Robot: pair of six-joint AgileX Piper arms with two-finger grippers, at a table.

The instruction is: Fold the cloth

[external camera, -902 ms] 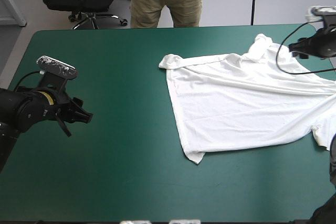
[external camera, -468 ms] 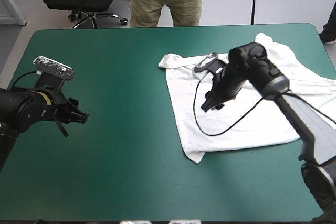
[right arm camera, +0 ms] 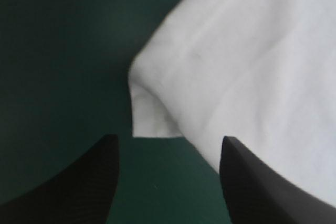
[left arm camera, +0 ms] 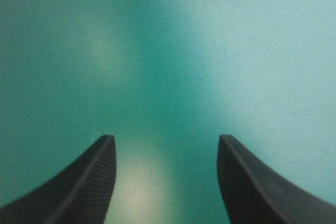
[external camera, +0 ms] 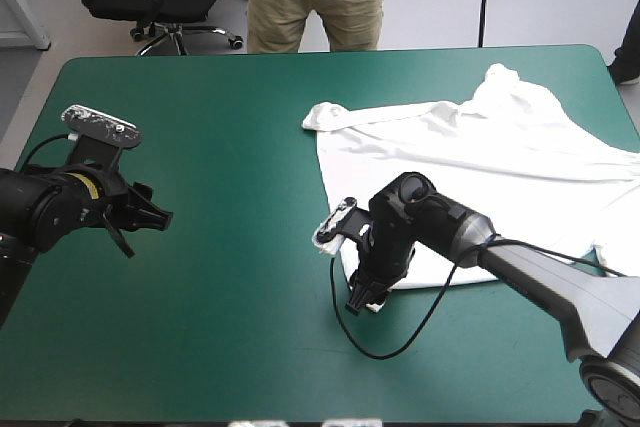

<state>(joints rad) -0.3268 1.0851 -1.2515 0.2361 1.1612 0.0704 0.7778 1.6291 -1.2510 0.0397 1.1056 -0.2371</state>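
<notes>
The white T-shirt [external camera: 470, 177] lies spread over the right half of the teal-green table, its near-left corner [right arm camera: 152, 119] pointing toward the front edge. My right gripper [external camera: 362, 297] hangs over that corner, open, with the corner just ahead of and between its fingers [right arm camera: 252, 182]. Far off at the table's left side my left gripper [external camera: 160, 217] is open above bare cover; its fingers [left arm camera: 79, 187] stand apart with nothing between them.
The right arm's black cable loops on the cover near the front. Bare teal-green cover [external camera: 220, 127] fills the left and middle of the table. A bunched sleeve [external camera: 325, 115] lies at the shirt's far-left corner.
The right arm swept from the far right edge across the shirt to its near-left corner. The left arm has barely shifted.
</notes>
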